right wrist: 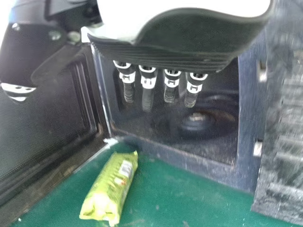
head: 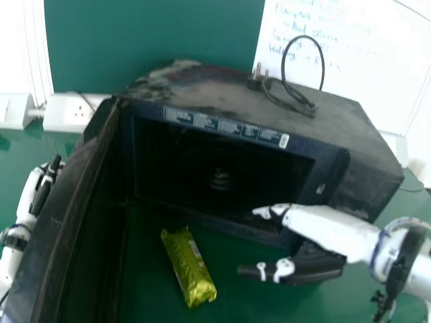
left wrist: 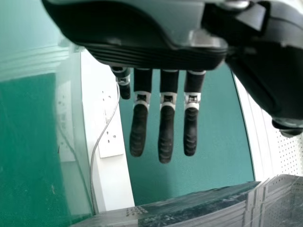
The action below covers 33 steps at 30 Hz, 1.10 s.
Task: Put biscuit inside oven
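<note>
Biscuit packet [head: 188, 269] lies on the green table [head: 236, 299], in front of the oven [head: 269, 111] and near its open door [head: 74, 202]. My right hand [head: 326, 225] is wide open by the oven's front, fingers straight, thumb apart, holding nothing. My left hand [head: 42, 195] is on the door's other side, fingers partly curled, holding nothing.

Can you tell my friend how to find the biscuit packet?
Find the big black oven with its door swung open. On the green table before it, beside the door, lies the biscuit packet: long, shiny and yellow-green, unlike the dark oven and the white-and-black robot hand.
</note>
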Available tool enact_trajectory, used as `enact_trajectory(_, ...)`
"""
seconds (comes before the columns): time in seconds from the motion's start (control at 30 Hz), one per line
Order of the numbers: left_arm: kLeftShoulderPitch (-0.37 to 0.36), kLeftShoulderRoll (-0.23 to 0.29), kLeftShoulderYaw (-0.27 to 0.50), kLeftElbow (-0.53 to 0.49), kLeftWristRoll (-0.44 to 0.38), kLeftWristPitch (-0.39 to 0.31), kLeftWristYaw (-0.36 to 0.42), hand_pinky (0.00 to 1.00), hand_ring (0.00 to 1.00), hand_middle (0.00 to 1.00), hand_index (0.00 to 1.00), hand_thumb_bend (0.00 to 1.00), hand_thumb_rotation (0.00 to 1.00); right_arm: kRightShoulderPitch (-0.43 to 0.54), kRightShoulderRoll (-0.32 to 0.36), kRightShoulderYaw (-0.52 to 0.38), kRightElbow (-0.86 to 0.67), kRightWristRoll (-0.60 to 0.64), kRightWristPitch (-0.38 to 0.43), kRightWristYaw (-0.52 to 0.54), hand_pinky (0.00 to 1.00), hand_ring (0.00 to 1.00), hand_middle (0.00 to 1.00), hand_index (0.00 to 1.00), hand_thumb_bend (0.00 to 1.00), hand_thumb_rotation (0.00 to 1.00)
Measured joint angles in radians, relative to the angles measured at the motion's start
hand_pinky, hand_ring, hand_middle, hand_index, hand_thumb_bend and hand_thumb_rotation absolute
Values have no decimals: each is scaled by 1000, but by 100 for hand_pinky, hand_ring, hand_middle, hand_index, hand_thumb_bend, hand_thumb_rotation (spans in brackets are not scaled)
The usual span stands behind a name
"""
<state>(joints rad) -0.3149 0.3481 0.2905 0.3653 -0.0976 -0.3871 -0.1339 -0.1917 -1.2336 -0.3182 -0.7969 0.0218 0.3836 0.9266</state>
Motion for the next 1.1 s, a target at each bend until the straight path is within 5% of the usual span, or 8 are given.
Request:
enact_trajectory(0.07, 0, -1, -3, -4, 1, 6, 5, 29, 33, 39, 48, 52, 8, -12, -5, 25, 0, -4, 7, 0, 98, 92, 91, 98, 100, 62)
enact_trajectory(0.13, 0, -5, -5, -11, 3, 17, 14, 29, 33, 39, 48, 52, 7, -21, -4, 39, 1, -12, 0, 0, 30, 81, 83, 94, 100, 63)
enact_trajectory(0.17, 0, -7, -6, -14, 6, 25, 18, 29, 33, 39, 48, 52, 8, -26, -4, 49, 2, -15, -3, -1, 23, 76, 80, 91, 100, 62)
enact_trajectory(0.37, 1, -30, -23, -53, 17, 46, 35, 28, 31, 39, 48, 52, 7, -68, -4, 125, -18, -47, 54, -11, 18, 52, 66, 81, 100, 65)
enact_trajectory(0.5, 6, -36, -29, -66, 20, 43, 42, 27, 31, 39, 48, 52, 7, -100, -3, 200, -45, -111, 122, -36, 5, 17, 30, 79, 100, 68)
enact_trajectory(0.63, 15, -38, -32, -81, 21, 35, 44, 27, 31, 39, 48, 52, 7, -174, 1, 315, -73, -174, 254, -40, 5, 14, 25, 48, 100, 71)
enact_trajectory(0.8, 18, -39, -32, -84, 16, 34, 40, 27, 31, 39, 48, 52, 7, -204, 69, 541, -114, -369, 411, -104, 2, 15, 27, 78, 100, 72)
enact_trajectory(1.1, 20, -45, -35, -91, 23, 32, 45, 28, 32, 39, 48, 52, 7, -230, 291, 872, -58, -835, 511, -92, 0, 4, 15, 43, 100, 76)
